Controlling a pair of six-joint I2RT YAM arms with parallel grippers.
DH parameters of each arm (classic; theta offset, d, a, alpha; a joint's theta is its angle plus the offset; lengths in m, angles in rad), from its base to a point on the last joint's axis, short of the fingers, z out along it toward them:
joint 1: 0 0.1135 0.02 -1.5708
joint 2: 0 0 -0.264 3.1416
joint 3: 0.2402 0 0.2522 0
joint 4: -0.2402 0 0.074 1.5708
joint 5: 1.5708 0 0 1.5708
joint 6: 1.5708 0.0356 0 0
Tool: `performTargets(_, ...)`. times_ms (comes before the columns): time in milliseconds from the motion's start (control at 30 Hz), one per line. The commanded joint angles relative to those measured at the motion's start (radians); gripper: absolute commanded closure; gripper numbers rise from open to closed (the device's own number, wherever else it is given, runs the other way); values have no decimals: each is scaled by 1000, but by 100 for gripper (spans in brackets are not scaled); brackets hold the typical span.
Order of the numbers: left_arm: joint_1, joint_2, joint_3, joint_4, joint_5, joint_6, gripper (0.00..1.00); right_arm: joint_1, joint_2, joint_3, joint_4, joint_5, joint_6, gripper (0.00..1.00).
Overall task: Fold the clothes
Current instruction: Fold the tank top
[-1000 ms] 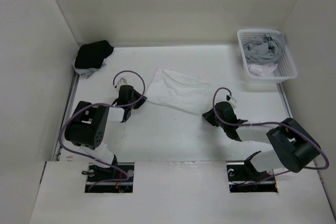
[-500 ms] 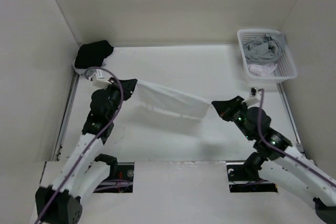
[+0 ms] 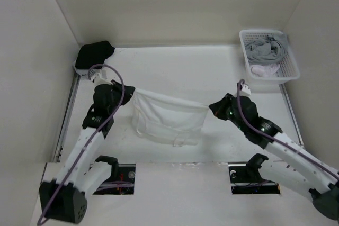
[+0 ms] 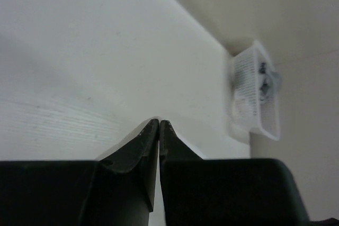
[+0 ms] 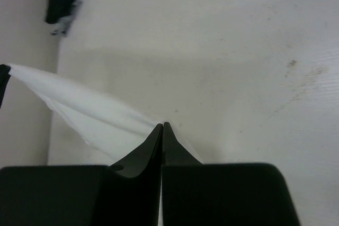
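Observation:
The clothes (image 3: 167, 120), a thin white garment, hang spread in the air between my two grippers, the lower edge drooping toward the table's front. My left gripper (image 3: 127, 91) is shut on its upper left corner. My right gripper (image 3: 211, 107) is shut on its upper right corner. In the right wrist view the clothes (image 5: 85, 107) stretch away to the left from the shut fingertips (image 5: 162, 126). The left wrist view has the left gripper (image 4: 159, 123) shut, with a sliver of white showing between its fingers; the rest of the garment is hidden there.
A white basket (image 3: 290, 67) at the back right holds a grey garment (image 3: 265, 48) with cords; it also shows in the left wrist view as the basket (image 4: 254, 99). A black cloth bundle (image 3: 94, 54) lies in the back left corner. White walls close in three sides.
Both arms rose from the table with the garment's corners pinched. The garment left the table, stretched taut, and now hangs lower and wider between the grippers.

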Motion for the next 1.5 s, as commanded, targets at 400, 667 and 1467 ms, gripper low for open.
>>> performTargets(400,36,832,281,376,29,-71,98,-442,713,171,474,-389,-108,99)
performTargets(667,45,703,24,466,32,-72,96,-430,635,-6,531,-380,-111,98)
performTargets(1467,197,683,-264,671,120,-134,74,-69,463,-278,442,-232,15,71)
